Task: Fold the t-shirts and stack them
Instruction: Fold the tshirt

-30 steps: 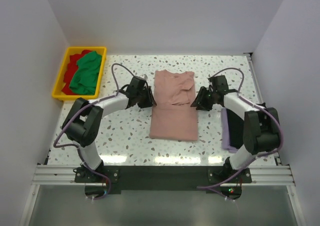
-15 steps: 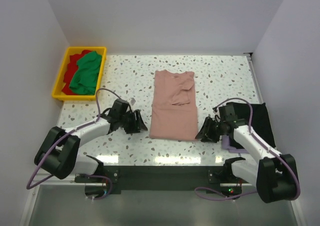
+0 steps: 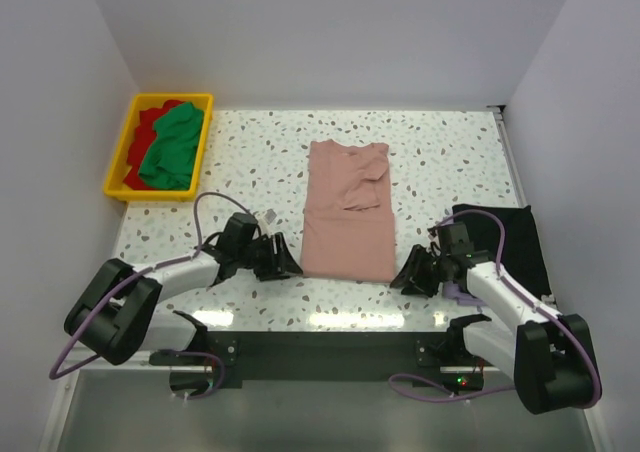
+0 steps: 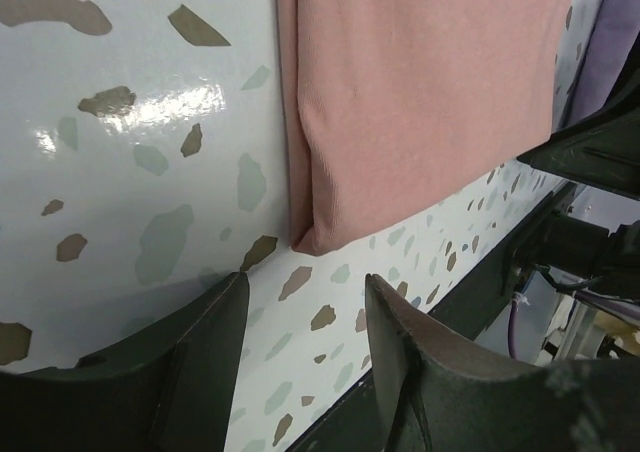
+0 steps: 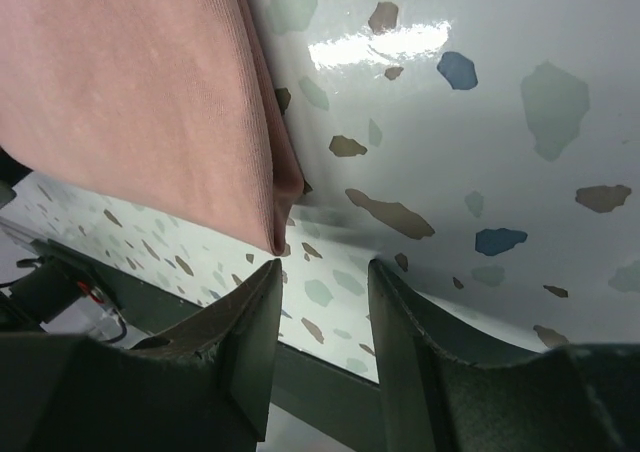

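Your dusty-pink t-shirt lies folded into a long strip in the middle of the terrazzo table, with its near hem close to the front edge. The left gripper sits low by the shirt's near left corner. Its jaws are partly open and empty, and in the wrist view the folded corner lies just ahead of the fingers, not between them. The right gripper mirrors it at the near right corner. Its jaws are parted and hold nothing, with the corner just past the fingertips.

Watch your right side. A black t-shirt lies flat against the right edge behind that arm. A lavender t-shirt shows beneath the forearm, and you cannot tell whether the arm touches it. The yellow bin sits at the far left corner, well apart from both arms. It holds a green t-shirt over a red t-shirt.

The metal rail runs along the front edge, just on the near side of both grippers. White walls close in the left, back and right sides. Open tabletop lies on both sides of the pink shirt and beyond its collar.
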Controlling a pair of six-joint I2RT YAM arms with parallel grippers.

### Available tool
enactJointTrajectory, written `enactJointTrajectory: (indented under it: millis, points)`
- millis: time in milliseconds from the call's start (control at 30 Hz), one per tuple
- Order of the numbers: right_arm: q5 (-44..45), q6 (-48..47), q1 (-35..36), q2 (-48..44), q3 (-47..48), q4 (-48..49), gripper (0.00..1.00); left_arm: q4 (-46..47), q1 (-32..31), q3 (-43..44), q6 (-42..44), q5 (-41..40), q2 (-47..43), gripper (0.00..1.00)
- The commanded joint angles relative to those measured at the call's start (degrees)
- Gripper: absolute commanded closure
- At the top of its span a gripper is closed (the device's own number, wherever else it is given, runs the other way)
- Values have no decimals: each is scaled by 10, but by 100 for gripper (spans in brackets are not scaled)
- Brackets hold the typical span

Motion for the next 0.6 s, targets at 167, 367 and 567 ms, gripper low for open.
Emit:
enactJointTrajectory:
  millis: [167,367,567]
  points:
    - [-2,40,2,-55,-9,16,57,59,-26,-33,-42,2,21,48]
    - [5,46,3,-59,-9,24,57,64,-26,-37,-46,-6,26,51]
    - [2,59,2,-19,-14,81,57,73,-26,-38,-48,-15,38,53]
